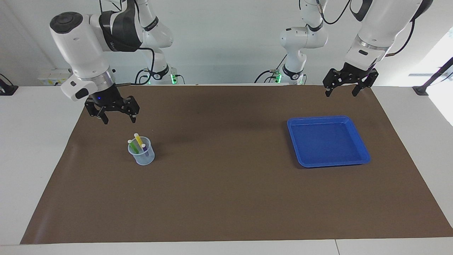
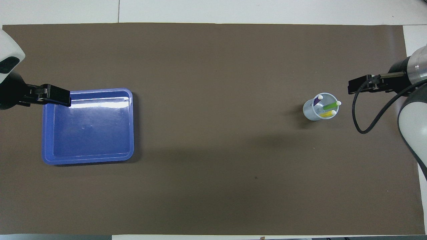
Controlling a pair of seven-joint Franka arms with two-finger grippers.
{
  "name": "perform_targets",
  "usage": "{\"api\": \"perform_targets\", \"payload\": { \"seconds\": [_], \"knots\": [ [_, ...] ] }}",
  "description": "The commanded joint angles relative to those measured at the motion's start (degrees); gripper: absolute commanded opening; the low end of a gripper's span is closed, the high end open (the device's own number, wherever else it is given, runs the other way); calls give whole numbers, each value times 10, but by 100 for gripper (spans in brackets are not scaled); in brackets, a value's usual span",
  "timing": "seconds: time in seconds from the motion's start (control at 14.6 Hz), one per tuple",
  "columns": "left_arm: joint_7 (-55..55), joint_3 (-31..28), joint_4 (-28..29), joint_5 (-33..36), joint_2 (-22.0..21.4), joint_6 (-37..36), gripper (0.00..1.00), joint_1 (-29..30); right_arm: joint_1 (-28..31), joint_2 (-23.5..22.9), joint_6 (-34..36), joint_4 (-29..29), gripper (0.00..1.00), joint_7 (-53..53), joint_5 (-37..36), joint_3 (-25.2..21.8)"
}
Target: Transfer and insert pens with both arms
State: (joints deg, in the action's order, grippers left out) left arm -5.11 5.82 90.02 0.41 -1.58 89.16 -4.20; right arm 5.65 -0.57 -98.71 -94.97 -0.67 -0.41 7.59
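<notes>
- Pens (image 1: 138, 143) (yellow, green, purple) are standing tilted in a clear cup (image 1: 142, 156) toward the right arm's end of the brown mat (image 1: 226, 198).
- Right gripper (image 1: 115, 114) is hanging empty, fingers apart, with the cup at its five o'clock in the facing view.
- Left gripper (image 1: 342, 88) is hanging spread and empty, with the blue tray (image 1: 364, 156) at its six o'clock.

You see a yellow pen (image 1: 137, 139), a green pen (image 1: 133, 146) and a purple pen (image 1: 144, 149), each tipped whitish, in a clear pale-blue cup (image 1: 142, 155). The tray (image 1: 361, 149) is bright blue, the mat (image 1: 226, 198) plain brown, the worktop (image 1: 32, 141) white; both arms are white with black hands.
</notes>
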Motion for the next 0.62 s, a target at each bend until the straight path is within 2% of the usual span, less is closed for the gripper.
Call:
{"api": "perform_targets", "payload": {
  "seconds": [0.0, 0.55],
  "knots": [
    [-6, -5, 18, -8, -16, 6, 100, -5, 4, 16, 27, 1, 100, -12, -13, 7],
    [-10, -5, 17, -8, -18, -22, 100, -8, -1, 13, 36, 16, 100, -13, -13, 9]
  ]
}}
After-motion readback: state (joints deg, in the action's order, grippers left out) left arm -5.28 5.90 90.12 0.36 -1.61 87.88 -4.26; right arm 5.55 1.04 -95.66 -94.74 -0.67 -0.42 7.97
